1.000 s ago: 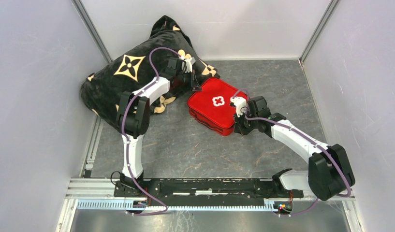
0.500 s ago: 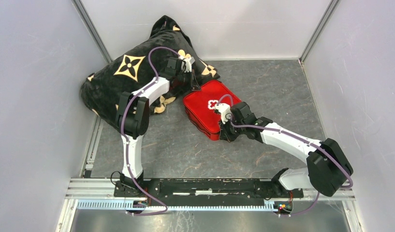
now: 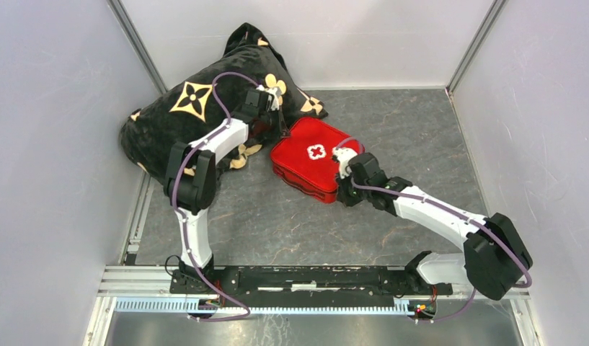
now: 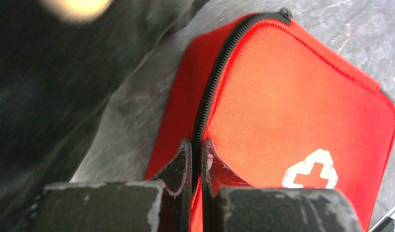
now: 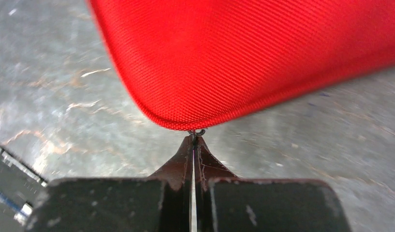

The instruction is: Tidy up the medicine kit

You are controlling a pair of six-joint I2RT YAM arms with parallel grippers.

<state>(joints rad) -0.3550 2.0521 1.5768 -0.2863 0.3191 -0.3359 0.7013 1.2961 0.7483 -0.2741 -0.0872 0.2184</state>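
The medicine kit (image 3: 309, 160) is a red zip case with a white cross on its lid. It lies closed on the grey floor, next to the black pillow. My left gripper (image 3: 282, 130) is at its far left corner. In the left wrist view, that gripper (image 4: 196, 145) is shut on the kit (image 4: 292, 111), with the black zip seam between its fingers. My right gripper (image 3: 342, 194) is at the near right corner. In the right wrist view it (image 5: 194, 137) is shut on a small dark zip pull (image 5: 196, 131) sticking out from under the kit's red edge (image 5: 243, 58).
A big black pillow with gold flowers (image 3: 183, 115) fills the far left corner and touches the left arm; it appears dark and blurred in the left wrist view (image 4: 40, 72). White walls close in three sides. A metal rail (image 3: 313, 277) runs along the near edge.
The kit has slid and turned a little to the left. The right gripper went left along the near edge, then back slightly right. The left arm shifted left with the kit.
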